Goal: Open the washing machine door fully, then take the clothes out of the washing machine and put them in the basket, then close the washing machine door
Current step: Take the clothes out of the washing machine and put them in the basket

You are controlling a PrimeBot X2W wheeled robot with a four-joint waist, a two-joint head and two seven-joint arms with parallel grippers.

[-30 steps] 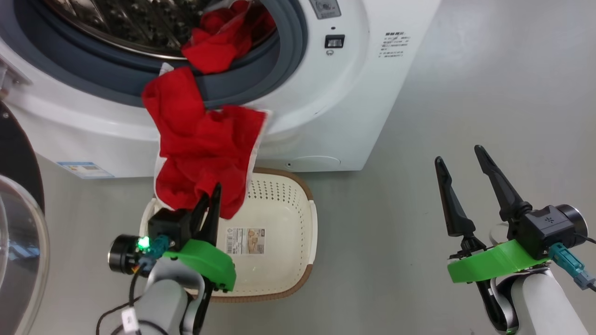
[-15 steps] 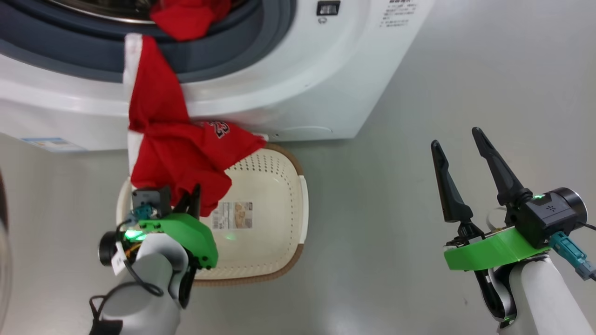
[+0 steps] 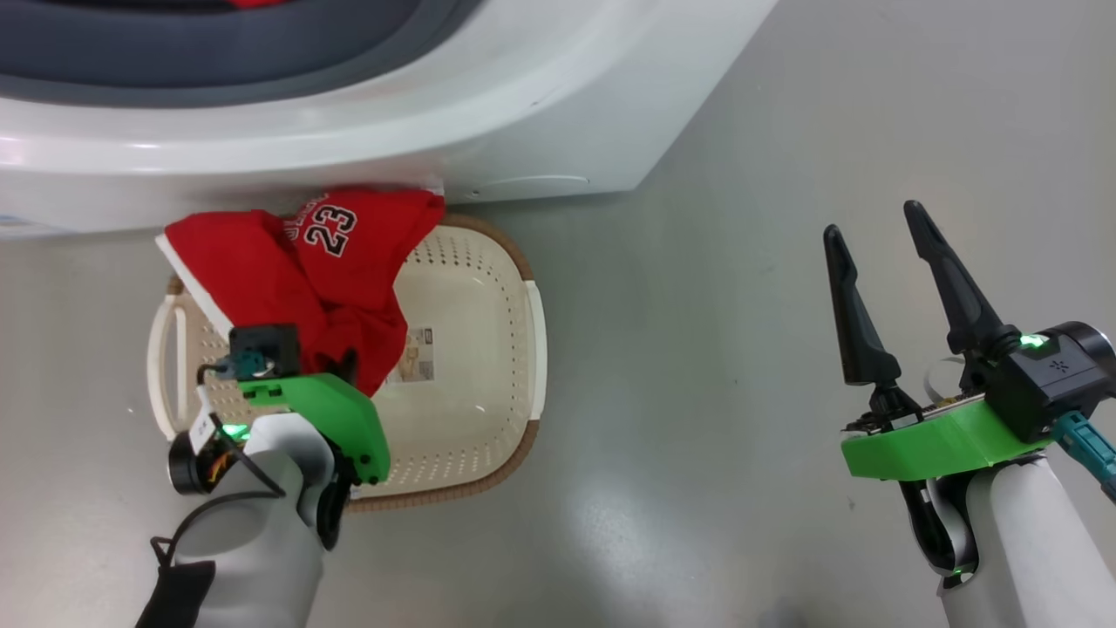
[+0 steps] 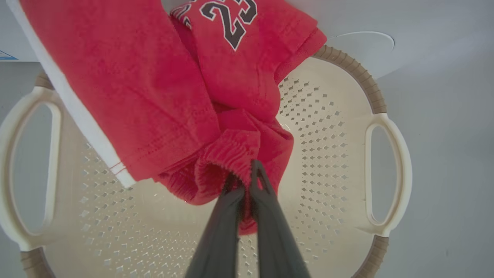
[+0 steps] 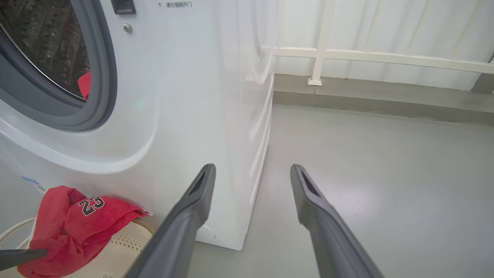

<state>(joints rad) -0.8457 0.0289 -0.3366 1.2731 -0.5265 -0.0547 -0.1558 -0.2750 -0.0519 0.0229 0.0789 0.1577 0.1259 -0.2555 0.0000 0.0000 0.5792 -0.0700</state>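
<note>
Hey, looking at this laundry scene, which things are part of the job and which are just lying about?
Job:
clothes, held in the shut jaws of the left gripper
basket under them
washing machine
red piece in the drum
right gripper, open, holding nothing

Just there:
floor
railing

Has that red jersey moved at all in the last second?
Yes. The clothes hung from the washing machine's opening a second ago; now they have dropped clear of it onto the basket, pinched by the left gripper.
</note>
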